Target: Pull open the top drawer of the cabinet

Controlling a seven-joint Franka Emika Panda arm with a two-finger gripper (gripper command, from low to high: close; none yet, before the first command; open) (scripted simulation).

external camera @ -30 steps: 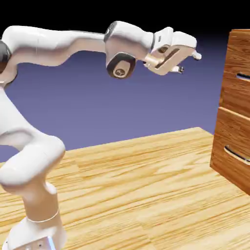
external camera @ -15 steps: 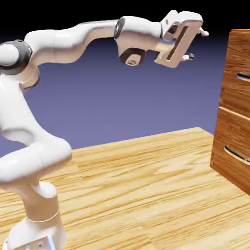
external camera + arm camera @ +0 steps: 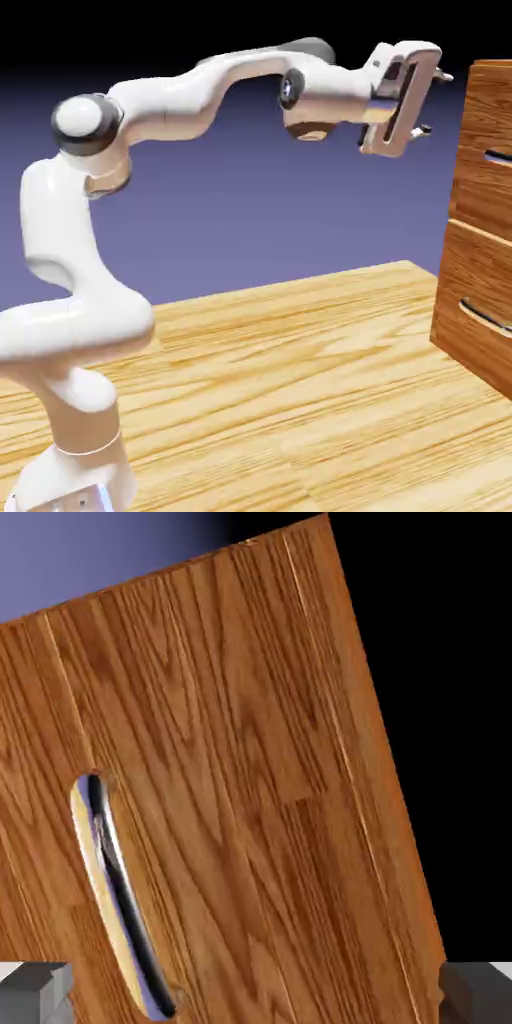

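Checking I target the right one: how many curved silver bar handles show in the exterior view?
2: one on the reddish-brown wooden upper drawer front, one on the matching lower front. The picture's edge crops the cabinet, so more may be hidden.

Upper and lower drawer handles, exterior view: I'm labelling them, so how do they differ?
The upper handle sits higher than the lower handle. The picture's right edge cuts off more of the upper handle; the lower handle shows a longer curve. Both look silvery.
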